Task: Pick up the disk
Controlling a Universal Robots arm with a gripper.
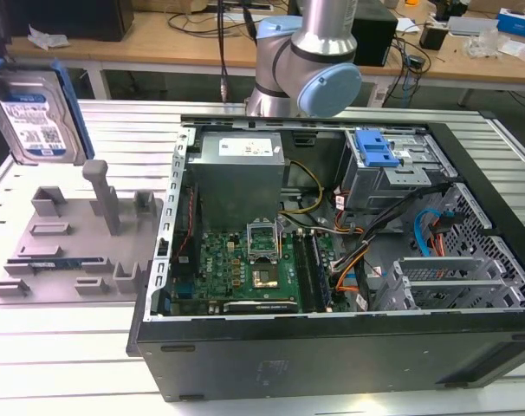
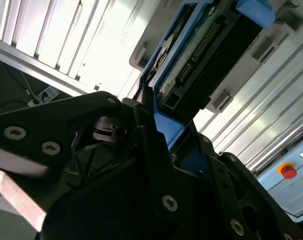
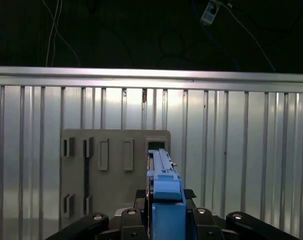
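Black fingers of the end effector sit closest in both wrist views. They are closed on the disk, squeezing its blue side rails, so the disk is held tight between them.

Seen from the exterior view, the disk hangs in the air at that view's top left, standing upright with its blue-and-white label facing out. It is above the grey holder tray and does not touch it.

That grey tray lies flat on the ribbed metal surface. A tall grey post stands on the tray, below the disk. A thin dark strip lies in one of the tray's slots.

Beside the tray, toward the exterior view's right, is an open computer case with a green board inside. Behind the case stands the silver robot arm.
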